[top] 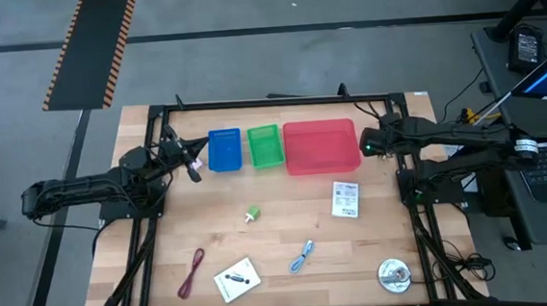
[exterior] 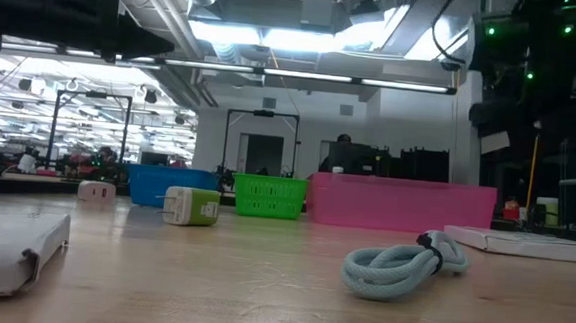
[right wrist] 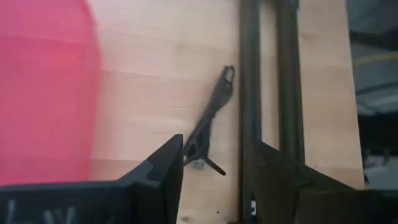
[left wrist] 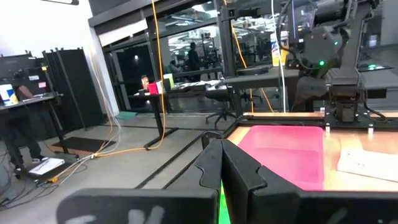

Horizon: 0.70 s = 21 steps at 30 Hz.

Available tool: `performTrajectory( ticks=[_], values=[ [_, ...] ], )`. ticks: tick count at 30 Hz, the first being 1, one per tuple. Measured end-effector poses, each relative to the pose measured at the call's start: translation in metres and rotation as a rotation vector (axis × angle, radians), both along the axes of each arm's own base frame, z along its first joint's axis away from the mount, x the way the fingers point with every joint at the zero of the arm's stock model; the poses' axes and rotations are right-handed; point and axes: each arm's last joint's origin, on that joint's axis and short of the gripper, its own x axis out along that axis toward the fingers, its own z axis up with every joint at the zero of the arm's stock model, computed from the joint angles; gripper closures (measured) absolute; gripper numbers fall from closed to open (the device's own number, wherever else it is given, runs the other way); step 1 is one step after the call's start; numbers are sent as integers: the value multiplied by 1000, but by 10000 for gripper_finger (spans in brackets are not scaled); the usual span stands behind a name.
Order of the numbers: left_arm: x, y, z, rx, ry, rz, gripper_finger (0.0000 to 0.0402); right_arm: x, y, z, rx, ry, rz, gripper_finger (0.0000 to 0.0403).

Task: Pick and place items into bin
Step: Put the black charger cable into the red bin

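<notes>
3 bins stood in a row at the table's far edge: blue (top: 224,149), green (top: 264,146) and pink (top: 320,146). The left gripper (top: 193,168) hung beside the blue one, fingers together, empty. The right gripper (top: 364,143) hung beside the pink one, fingers parted, empty. A white packet (top: 346,200), green plug (top: 252,213), maroon cable (top: 192,272), white card (top: 237,279) and light-blue cable (top: 302,256) lay on the table (top: 281,259).

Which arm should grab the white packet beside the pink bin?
Probably right: the white packet lies on the right claw's side, just below it; the left claw waits beyond the pink bin.
</notes>
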Motion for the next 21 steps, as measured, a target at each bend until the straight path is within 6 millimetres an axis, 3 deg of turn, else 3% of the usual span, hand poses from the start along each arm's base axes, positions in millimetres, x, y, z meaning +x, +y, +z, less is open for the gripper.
performTrajectory(
  ticks=[9, 21],
  values=[
    [0, 0, 0, 0, 0, -1, 400, 1, -6, -11, 24, -52, -28, 266],
    [0, 0, 0, 0, 0, -1, 400, -6, -11, -45, 35, -75, -93, 273]
  ],
)
